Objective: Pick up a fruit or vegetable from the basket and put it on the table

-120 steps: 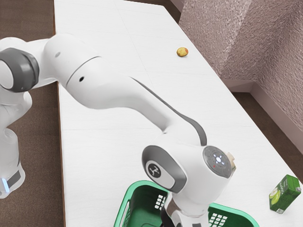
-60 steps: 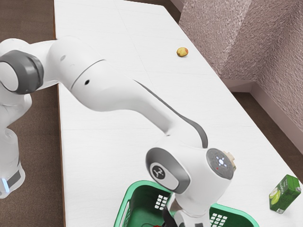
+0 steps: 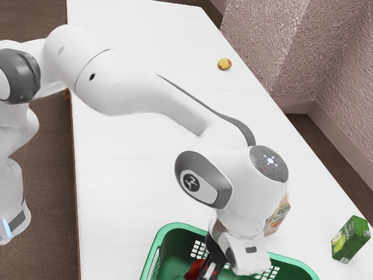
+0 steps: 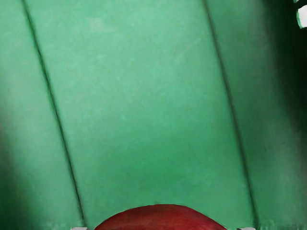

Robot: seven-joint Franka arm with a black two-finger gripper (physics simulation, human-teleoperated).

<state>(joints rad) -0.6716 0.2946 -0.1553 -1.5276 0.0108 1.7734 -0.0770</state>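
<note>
My gripper (image 3: pixel 206 270) is at the green basket (image 3: pixel 152 256), low in the exterior view, its fingers shut on a rounded red fruit or vegetable (image 3: pixel 194 269). Part of the red piece is hidden behind the fingers. In the wrist view the red piece (image 4: pixel 160 218) bulges up at the lower edge, with a small grey bit of fingertip on either side. Beyond it lies the green basket floor (image 4: pixel 139 105). Whether other pieces lie in the basket, I cannot tell.
A green juice carton (image 3: pixel 350 238) stands near the table's edge at the exterior view's right. Behind the hand is a beige carton (image 3: pixel 277 217). A small yellow-red fruit (image 3: pixel 224 64) lies far up the white table (image 3: pixel 128 192).
My hand has risen, and the red piece has come up with it, showing more above the exterior view's lower edge. The beige carton behind the hand has come more into sight.
</note>
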